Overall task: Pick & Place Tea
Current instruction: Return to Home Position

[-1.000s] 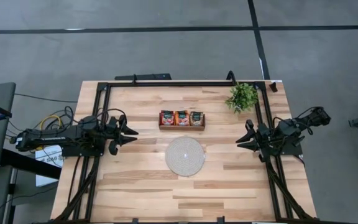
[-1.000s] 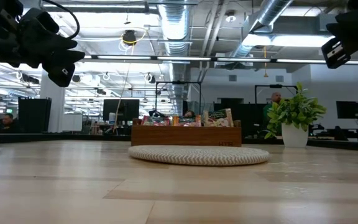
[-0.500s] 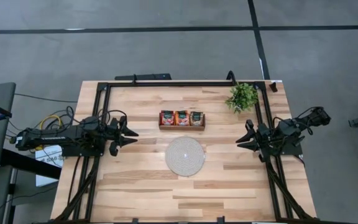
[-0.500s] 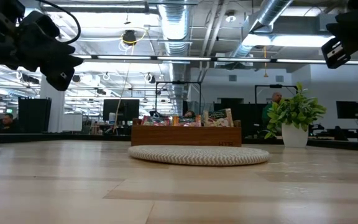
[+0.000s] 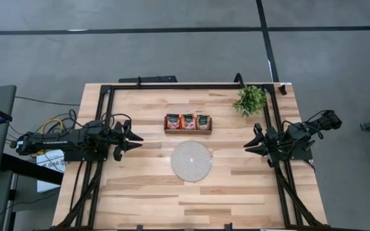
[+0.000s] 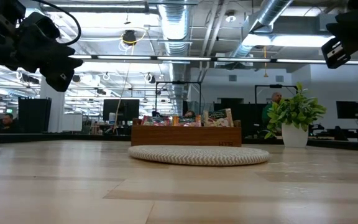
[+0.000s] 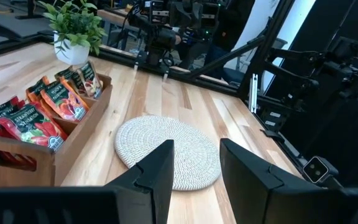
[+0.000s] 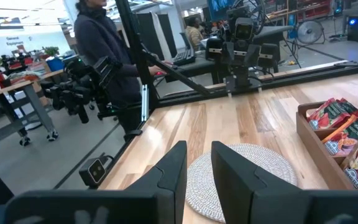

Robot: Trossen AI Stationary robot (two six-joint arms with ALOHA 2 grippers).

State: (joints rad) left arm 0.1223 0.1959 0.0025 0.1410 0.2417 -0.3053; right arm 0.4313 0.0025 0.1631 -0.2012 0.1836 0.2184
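Note:
Several red-orange tea sachets (image 5: pixel 187 120) stand on edge in a brown wooden tray (image 5: pixel 188 132) at the table's far middle; the left wrist view shows them too (image 7: pixel 39 118). A round woven mat (image 5: pixel 191 160) lies flat just in front of the tray. My left gripper (image 5: pixel 138 140) hovers at the table's left side, pointing level toward the mat, open and empty (image 7: pixel 196 146). My right gripper (image 5: pixel 246 146) hovers at the right side, facing the mat, its fingers a narrow gap apart with nothing between them (image 8: pixel 197 146).
A small potted plant (image 5: pixel 250 99) stands at the far right, behind my right gripper. Black frame rails (image 5: pixel 172 86) run along the table's far and side edges. Bare wood lies around the mat and toward the near edge. A person (image 8: pixel 104 43) stands beyond the table's left side.

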